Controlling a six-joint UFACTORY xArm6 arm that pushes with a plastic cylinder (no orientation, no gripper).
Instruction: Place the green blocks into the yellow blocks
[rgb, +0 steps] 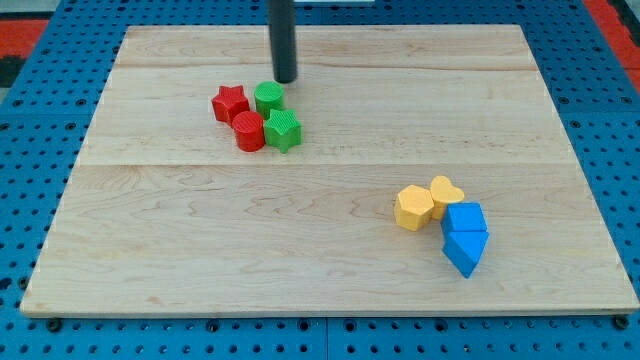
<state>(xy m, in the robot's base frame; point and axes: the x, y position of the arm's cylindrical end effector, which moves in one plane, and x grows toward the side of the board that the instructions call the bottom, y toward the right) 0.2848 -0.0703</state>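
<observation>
Gripperless, my tip (286, 79) stands just above the green cylinder (268, 98), not touching the green star (283, 130).

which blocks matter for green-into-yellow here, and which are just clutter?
In the job:
- green cylinder, just below my tip
- green star, touching the red cylinder
- yellow hexagon
- yellow heart, beside the hexagon

Just lying about:
- red star
- red cylinder
- two blue blocks: upper, lower, against the yellow pair
</observation>
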